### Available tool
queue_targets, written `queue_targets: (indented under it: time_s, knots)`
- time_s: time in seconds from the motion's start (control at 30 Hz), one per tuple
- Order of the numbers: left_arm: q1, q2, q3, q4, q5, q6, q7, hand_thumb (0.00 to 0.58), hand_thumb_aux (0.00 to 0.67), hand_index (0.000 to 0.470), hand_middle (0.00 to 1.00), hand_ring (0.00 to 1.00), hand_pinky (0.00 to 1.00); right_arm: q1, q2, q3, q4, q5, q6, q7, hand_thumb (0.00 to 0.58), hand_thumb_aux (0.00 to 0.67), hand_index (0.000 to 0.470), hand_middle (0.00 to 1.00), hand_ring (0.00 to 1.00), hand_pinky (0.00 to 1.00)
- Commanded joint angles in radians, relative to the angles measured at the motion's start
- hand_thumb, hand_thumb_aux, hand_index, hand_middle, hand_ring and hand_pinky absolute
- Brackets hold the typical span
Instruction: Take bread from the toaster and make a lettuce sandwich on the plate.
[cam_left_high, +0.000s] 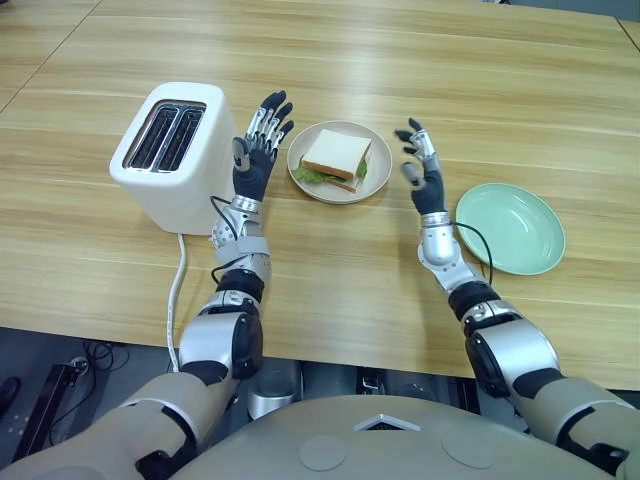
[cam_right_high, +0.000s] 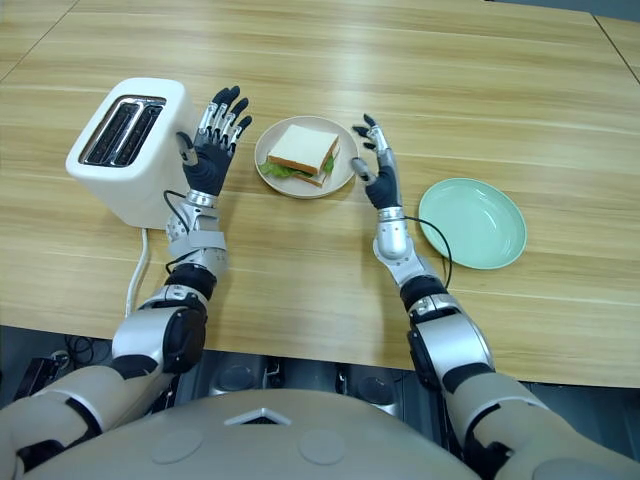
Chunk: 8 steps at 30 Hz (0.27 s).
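Note:
A white toaster (cam_left_high: 172, 152) stands at the left of the wooden table, its two slots dark with no bread showing. To its right a beige plate (cam_left_high: 310, 183) carries a sandwich (cam_left_high: 338, 159): white bread slices with green lettuce (cam_left_high: 312, 176) sticking out between them. My left hand (cam_left_high: 257, 147) is raised between the toaster and the plate, fingers spread and holding nothing. My right hand (cam_left_high: 421, 161) is raised just right of the plate, open too, fingers slightly bent, apart from the sandwich.
A light green plate (cam_left_high: 512, 228) with nothing on it lies at the right, beside my right forearm. The toaster's white cord (cam_left_high: 177, 296) runs down over the table's near edge. Bare wood stretches across the far side of the table.

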Motion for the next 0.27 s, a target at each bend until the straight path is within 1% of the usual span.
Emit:
queue_targets:
  time_s: [0.03,0.27]
  knots:
    - [0.059,-0.011,-0.017,-0.113,-0.016,0.048,-0.003,0.0,0.0,0.0,0.0,0.0,0.0,0.062,0.002,-0.036,-0.141,0.069,0.006,0.078,0.0,0.0,0.0,0.0,0.0,0.0]
    - [0.132,-0.011,-0.045,-0.213,0.035,0.104,0.065,0.0,0.0,0.0,0.0,0.0,0.0,0.17,0.025,-0.065,-0.326,0.092,0.077,0.155,0.0,0.0,0.0,0.0,0.0,0.0]
